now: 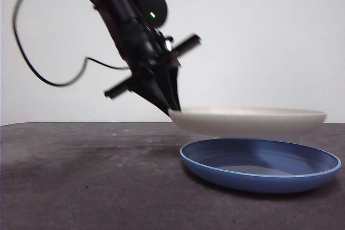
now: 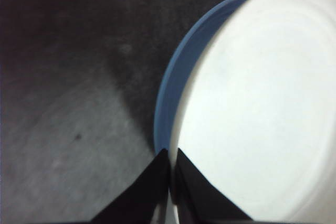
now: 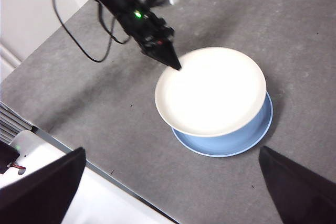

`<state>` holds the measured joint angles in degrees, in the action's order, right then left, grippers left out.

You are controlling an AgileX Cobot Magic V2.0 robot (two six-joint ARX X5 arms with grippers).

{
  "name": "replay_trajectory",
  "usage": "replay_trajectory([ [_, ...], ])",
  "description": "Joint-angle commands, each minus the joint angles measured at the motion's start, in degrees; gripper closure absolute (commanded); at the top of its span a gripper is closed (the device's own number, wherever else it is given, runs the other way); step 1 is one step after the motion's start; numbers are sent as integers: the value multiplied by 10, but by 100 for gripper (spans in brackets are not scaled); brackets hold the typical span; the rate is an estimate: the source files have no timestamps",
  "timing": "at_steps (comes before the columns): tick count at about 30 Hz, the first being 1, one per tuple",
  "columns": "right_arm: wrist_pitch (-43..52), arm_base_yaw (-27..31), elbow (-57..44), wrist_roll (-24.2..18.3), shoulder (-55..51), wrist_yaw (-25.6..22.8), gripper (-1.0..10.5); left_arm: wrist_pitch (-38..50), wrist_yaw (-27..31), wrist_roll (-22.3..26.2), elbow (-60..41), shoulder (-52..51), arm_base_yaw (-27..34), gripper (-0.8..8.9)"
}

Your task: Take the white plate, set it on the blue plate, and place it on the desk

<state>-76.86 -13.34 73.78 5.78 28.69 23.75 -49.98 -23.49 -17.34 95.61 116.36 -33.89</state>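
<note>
My left gripper (image 1: pixel 173 110) is shut on the rim of the white plate (image 1: pixel 248 119) and holds it level, a little above the blue plate (image 1: pixel 261 164), which rests on the desk (image 1: pixel 86 176). In the left wrist view my jaws pinch the white plate's (image 2: pixel 252 108) edge, with the blue plate's (image 2: pixel 173 93) rim showing just beyond it. The right wrist view looks down from high up: the white plate (image 3: pixel 210 90) hangs over the blue plate (image 3: pixel 241 142), slightly off-centre, with the left gripper (image 3: pixel 177 66) at its rim. My right gripper (image 3: pixel 173 182) is open, high above the desk's near edge.
A black cable (image 1: pixel 48 79) hangs from the left arm above the desk. In the right wrist view the desk's edge (image 3: pixel 105 169) runs close to the plates, with a white surface (image 3: pixel 47 156) below it.
</note>
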Motion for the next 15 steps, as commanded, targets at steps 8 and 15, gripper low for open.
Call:
replay_trajectory([
  [8,-38,-2,11,-7,0,2,388,18,18,-3,23,45,-19,804],
  [15,-38,-2,11,-18,0,2,388,21,18,-4,23,47,-25,804],
])
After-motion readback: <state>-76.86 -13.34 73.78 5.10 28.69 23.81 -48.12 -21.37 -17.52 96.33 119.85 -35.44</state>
